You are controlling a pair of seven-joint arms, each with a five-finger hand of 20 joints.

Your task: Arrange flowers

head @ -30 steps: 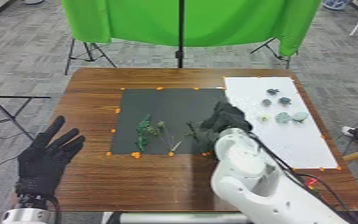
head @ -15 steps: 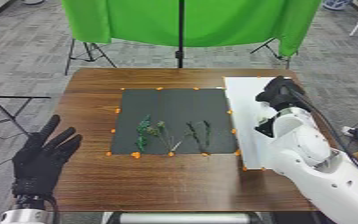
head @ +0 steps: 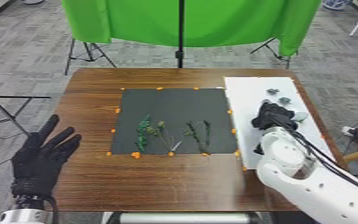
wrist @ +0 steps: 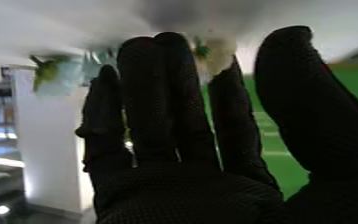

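Note:
In the head view my right hand point(head: 275, 116) is over the white sheet point(head: 257, 92), low beside the loose flower heads. Past it lie dark blue-green heads point(head: 273, 91) and a pale one point(head: 301, 116). The right wrist view has the hand point(wrist: 171, 130) with fingers straight and thumb apart; a cream flower point(wrist: 215, 57) is at the fingertips and a pale blue one point(wrist: 58, 77) lies farther off. Green stems point(head: 143, 132) and thin dark stems point(head: 199, 136) rest on the dark sheet point(head: 171, 107). My left hand point(head: 40, 162) is held open at the table's left edge.
Orange tape bits point(head: 135, 155) mark the sheets' edges on the brown wooden table point(head: 180, 185). A green cloth point(head: 184, 22) hangs on stands behind the table.
My right hand crossed from the dark sheet to the white sheet, then came back a little nearer over it, uncovering the far flower heads. The left hand barely shifted.

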